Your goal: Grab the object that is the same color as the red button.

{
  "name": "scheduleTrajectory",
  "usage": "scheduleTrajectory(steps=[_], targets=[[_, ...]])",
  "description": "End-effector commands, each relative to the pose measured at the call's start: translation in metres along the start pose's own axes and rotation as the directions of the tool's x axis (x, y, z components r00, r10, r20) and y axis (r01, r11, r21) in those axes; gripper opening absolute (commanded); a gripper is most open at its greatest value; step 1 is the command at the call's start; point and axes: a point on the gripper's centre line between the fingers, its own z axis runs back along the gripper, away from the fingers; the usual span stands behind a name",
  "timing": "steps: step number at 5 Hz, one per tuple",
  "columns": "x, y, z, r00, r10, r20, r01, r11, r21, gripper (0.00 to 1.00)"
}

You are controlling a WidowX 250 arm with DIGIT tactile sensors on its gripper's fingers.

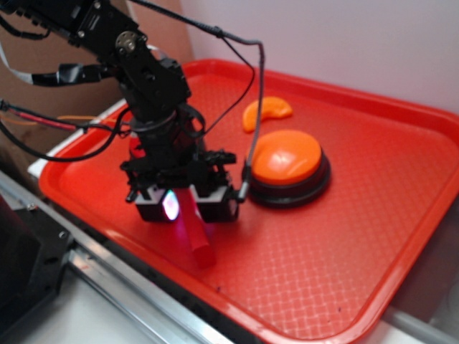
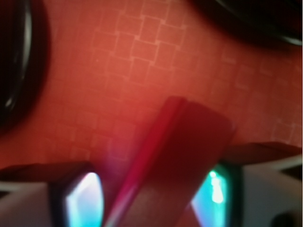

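The red block (image 1: 195, 233) is long and thin and stands slantwise between my gripper's (image 1: 187, 208) two fingers, over the tray's front left. Its lower end points down at the tray floor. In the wrist view the block (image 2: 182, 156) runs diagonally between the lit pads (image 2: 85, 201), and the jaws are closed against it. No red button shows in the exterior view. A dark red rounded shape with a black rim (image 2: 12, 61) at the wrist view's left edge may be it.
The red tray (image 1: 373, 236) holds an orange dome button on a black base (image 1: 288, 166) just right of the gripper, and an orange curved wedge (image 1: 267, 111) behind it. A cable hangs from the arm down to the gripper's side. The tray's front rim is close below the block.
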Motion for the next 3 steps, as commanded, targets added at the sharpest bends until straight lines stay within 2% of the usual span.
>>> scheduleTrajectory(steps=[1, 2, 3], targets=[[0.01, -0.001, 0.039, 0.995, -0.082, 0.053, 0.082, 0.997, 0.0, 0.0], [0.02, -0.003, 0.09, 0.983, -0.182, 0.026, 0.182, 0.983, -0.032, 0.0], [0.025, -0.001, 0.13, 0.961, -0.275, 0.007, 0.275, 0.961, -0.001, 0.0]])
